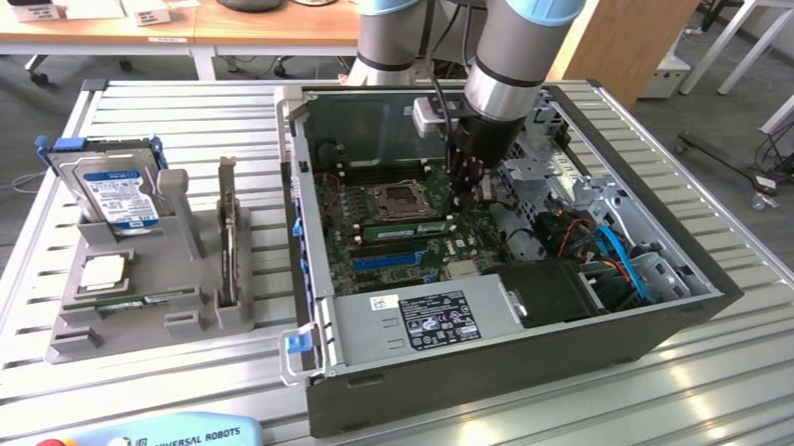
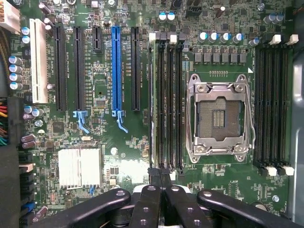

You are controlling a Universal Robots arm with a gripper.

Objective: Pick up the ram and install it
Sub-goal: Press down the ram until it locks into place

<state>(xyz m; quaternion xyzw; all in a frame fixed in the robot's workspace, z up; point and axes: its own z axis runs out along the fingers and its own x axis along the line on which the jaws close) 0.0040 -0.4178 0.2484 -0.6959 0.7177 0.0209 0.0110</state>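
Step in hand, by the look of it: install, seating phase. The gripper (image 1: 469, 209) is down inside the open PC case (image 1: 496, 372), over the motherboard and just beside the empty CPU socket (image 1: 403, 197). In the wrist view the fingers (image 2: 148, 199) are pinched fully together with nothing visible between them, the tips sitting over one end of the slot bank next to the CPU socket. The ram (image 2: 152, 104) stands edge-on in the slot of that bank farthest from the socket; the exterior view shows it as a green stick (image 1: 400, 227) alongside the socket. Can't tell whether the fingertips touch the ram's end or hang just above it. The white latch (image 2: 152, 36) at the ram's far end is visible, but whether it has snapped in can't be read; the near-end latch is hidden by the fingers. Judgement: pick-up done, insertion mostly done, seating unconfirmed. Finishing calls for straight-down pressure along the stick's edge with no sideways load, until both latches lock. Risk: pushing one end only leaves the ram tilted in the slot. Well away from the socket, outside the case, the grey parts tray (image 1: 74, 348) on the tabletop (image 1: 186, 102) carries the hard drive (image 1: 118, 190), the processor chip (image 1: 102, 269) and the expansion card (image 1: 227, 232); a green strip (image 1: 139, 300) in its front groove may be another module, can't confirm.
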